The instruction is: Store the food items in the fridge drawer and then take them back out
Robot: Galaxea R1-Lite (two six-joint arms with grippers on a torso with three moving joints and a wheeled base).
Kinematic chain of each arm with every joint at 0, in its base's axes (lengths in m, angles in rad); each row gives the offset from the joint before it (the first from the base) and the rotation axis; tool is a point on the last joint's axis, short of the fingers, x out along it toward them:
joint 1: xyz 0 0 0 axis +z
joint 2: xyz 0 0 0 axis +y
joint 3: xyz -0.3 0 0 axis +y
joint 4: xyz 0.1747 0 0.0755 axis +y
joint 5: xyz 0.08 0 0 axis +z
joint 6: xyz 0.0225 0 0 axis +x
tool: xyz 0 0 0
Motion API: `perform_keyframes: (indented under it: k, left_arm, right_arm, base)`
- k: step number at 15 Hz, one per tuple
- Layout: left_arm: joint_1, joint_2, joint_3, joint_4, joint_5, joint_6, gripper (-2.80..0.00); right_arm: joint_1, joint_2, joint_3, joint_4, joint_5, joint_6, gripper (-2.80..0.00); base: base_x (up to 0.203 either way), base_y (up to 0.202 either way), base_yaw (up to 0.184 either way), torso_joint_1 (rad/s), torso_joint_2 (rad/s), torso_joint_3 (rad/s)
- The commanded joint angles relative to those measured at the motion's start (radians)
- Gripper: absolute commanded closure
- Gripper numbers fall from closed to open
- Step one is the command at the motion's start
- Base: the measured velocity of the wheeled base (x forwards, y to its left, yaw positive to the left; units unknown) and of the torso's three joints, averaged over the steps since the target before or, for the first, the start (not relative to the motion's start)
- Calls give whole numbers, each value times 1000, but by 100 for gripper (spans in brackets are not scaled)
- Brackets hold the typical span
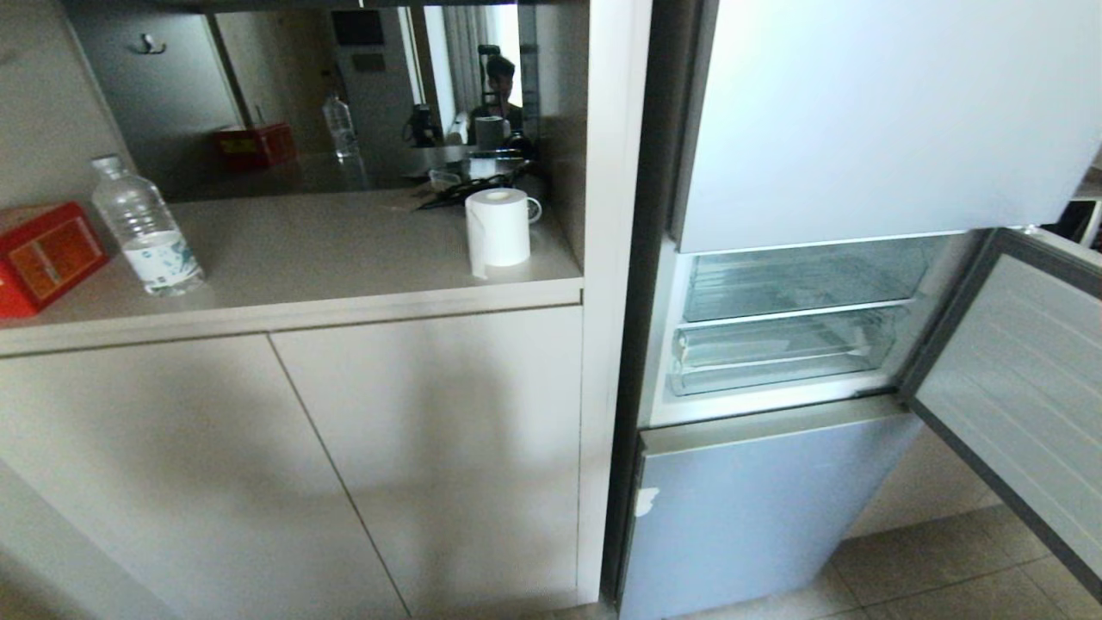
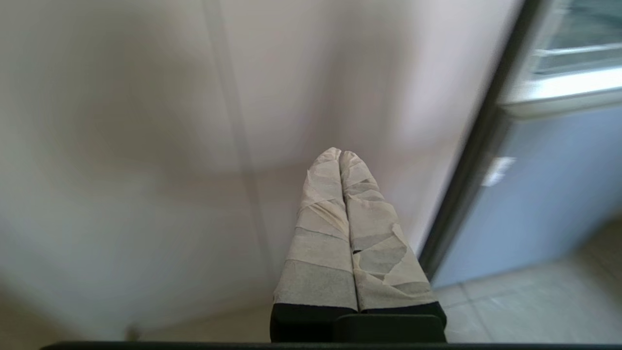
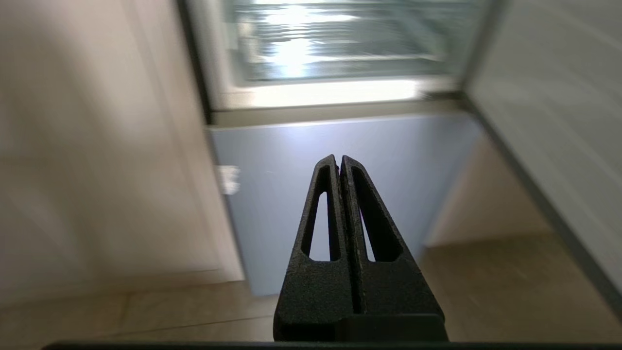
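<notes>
The fridge stands beside the cabinet, its middle door swung open on two clear drawers. The shallower drawer, white-edged and apparently empty, sits pushed in below the taller one. No food pieces show anywhere. Left gripper and right gripper hang low, both clenched on nothing. Best approach: find the food first, then open the fingers.

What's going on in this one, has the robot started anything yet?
Nothing is being handled yet. The left tool and right tool are both shut and empty, held low in front of the cabinet and fridge. The fridge's middle door stands open, showing two clear drawers, the shallower fridge drawer below. No food items are in view.
</notes>
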Motion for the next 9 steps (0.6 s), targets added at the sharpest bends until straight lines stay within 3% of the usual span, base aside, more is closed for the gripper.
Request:
perform_keyframes:
  k: [1, 3, 9]
  left_arm:
    - [0, 2, 0, 1, 1, 0, 0]
    - [0, 2, 0, 0, 0, 0, 0]
    - [0, 2, 0, 1, -1, 0, 0]
  right_arm:
    - [0, 1, 0, 0, 0, 0, 0]
    - [0, 1, 0, 0, 0, 0, 0]
    - [0, 1, 0, 0, 0, 0, 0]
  base:
    - [-1, -10, 164, 2, 2, -2]
    - [-1, -6, 123, 2, 5, 2]
    - [0, 0, 0, -35, 64, 35]
